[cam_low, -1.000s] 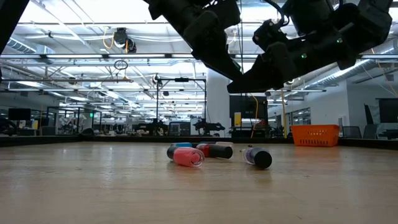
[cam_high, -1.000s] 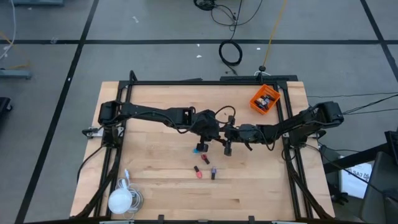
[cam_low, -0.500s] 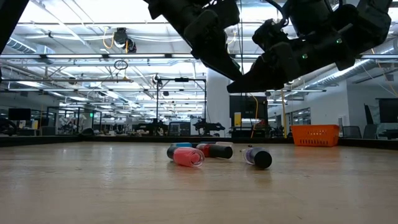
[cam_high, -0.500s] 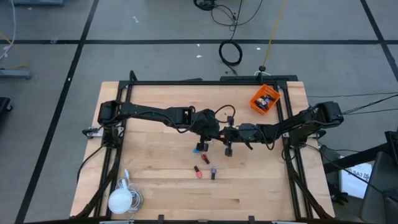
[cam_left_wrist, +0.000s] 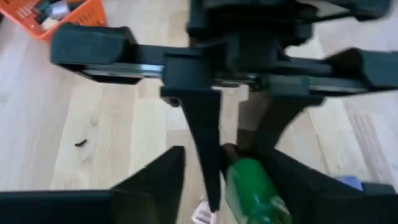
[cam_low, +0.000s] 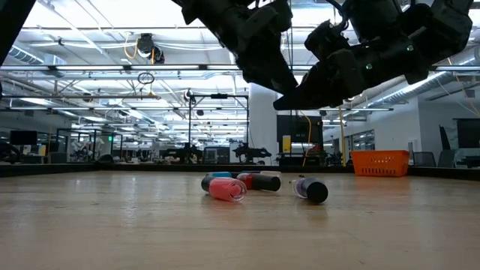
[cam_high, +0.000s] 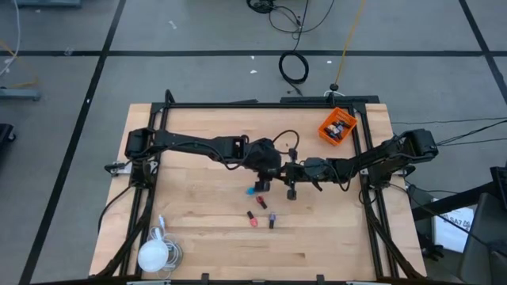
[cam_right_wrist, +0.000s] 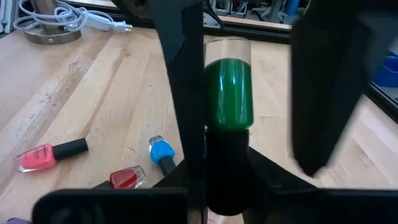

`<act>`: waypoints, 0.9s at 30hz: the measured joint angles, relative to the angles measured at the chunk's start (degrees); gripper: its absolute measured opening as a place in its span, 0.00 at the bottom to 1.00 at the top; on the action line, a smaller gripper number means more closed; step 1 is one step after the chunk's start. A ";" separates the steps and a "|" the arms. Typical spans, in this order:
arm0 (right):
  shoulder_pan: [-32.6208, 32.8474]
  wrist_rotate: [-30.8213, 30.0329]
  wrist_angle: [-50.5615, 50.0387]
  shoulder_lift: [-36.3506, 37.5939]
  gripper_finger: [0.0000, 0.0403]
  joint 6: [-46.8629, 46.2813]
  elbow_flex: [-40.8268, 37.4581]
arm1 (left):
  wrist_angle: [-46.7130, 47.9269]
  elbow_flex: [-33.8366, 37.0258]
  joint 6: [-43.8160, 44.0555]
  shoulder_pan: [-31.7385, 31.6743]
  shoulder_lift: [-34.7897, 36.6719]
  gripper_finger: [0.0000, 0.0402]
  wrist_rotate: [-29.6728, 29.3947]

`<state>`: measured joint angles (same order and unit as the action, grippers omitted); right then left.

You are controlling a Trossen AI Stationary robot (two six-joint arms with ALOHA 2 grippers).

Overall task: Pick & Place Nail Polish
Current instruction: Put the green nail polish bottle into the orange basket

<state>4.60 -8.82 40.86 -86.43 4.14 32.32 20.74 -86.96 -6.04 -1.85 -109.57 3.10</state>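
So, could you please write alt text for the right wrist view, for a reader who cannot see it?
A green nail polish bottle with a dark cap is held between dark gripper fingers above a wooden table. On the table lie a pink bottle, a red bottle and a blue bottle; a white cable lies farther off.

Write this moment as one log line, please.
handover mid-table | green nail polish bottle in right gripper, fingers shut | left gripper opening | orange bin waiting

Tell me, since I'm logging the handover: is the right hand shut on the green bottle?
Shut on it. In the right wrist view the right hand clamps the green bottle at its dark cap.
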 joint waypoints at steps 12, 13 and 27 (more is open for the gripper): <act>-3.72 -4.37 -10.77 1.17 0.10 -6.17 -0.15 | -6.25 -0.85 -4.32 -0.16 2.56 0.83 -6.97; -4.19 -5.08 -11.45 1.77 0.10 -6.66 -0.56 | -6.46 -0.85 -4.09 -0.22 3.03 0.84 -7.67; -13.00 -13.92 -11.72 23.67 0.10 -16.00 -19.35 | -7.48 -0.22 -6.73 -4.17 6.79 0.87 6.21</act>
<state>-8.40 -22.74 29.15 -62.77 -11.85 12.97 13.25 -87.18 -12.77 -6.02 -102.78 9.31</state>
